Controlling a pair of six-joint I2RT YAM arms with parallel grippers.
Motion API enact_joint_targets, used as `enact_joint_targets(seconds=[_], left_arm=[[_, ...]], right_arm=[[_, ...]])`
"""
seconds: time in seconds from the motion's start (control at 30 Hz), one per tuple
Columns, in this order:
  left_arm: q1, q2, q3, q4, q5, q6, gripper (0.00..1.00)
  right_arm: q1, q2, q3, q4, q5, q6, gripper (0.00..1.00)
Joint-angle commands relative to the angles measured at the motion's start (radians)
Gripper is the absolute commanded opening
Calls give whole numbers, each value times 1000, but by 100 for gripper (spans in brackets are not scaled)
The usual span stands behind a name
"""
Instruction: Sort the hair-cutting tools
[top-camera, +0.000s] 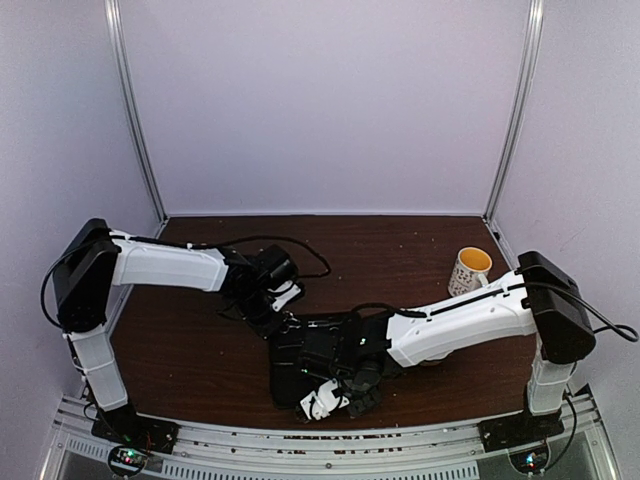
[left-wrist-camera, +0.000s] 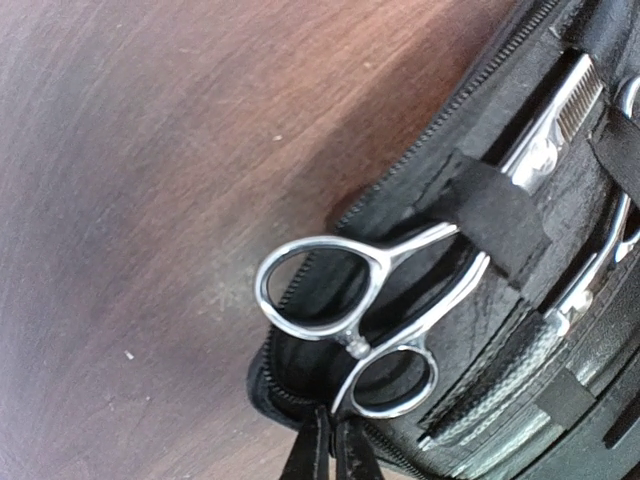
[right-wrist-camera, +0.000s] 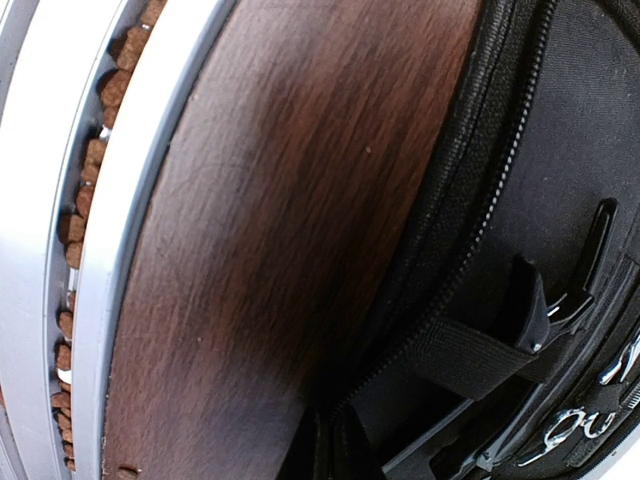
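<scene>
A flat black zip case (top-camera: 300, 352) lies open near the table's front edge. In the left wrist view, silver scissors (left-wrist-camera: 350, 330) with two finger rings sit under an elastic strap in the case (left-wrist-camera: 480, 335), and a second silver tool (left-wrist-camera: 610, 245) lies further right. My left gripper (left-wrist-camera: 333, 428) is shut, its tips at the case's zip rim just below the rings. The right wrist view shows a thin black clip (right-wrist-camera: 597, 240) tucked by a strap. My right gripper (right-wrist-camera: 335, 428) is shut too, its tips against the case's zip edge (right-wrist-camera: 470, 230). Whether either pinches fabric does not show.
A white mug (top-camera: 468, 270) with a yellow inside stands at the back right. The table's front edge and a metal rail (right-wrist-camera: 100, 300) with brown crumbs in its slot run close beside my right gripper. Both arms (top-camera: 170, 262) (top-camera: 460, 320) reach over the middle.
</scene>
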Motion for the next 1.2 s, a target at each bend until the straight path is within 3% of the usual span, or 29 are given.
enact_joint_targets(seconds=[0.0, 0.3, 0.9, 1.0, 1.17], left_arm=[[-33, 17, 39, 33, 63, 1, 0], [-79, -9, 26, -45, 68, -146, 0], [-92, 106, 128, -37, 91, -94, 0], [-91, 102, 125, -42, 65, -99, 15], [-91, 44, 96, -62, 14, -106, 30]], right_arm=[[7, 121, -47, 58, -39, -7, 0], [4, 127, -44, 56, -38, -8, 0], [4, 127, -44, 56, -36, -7, 0], [4, 128, -44, 58, -32, -8, 0], [4, 127, -45, 58, -30, -9, 0]])
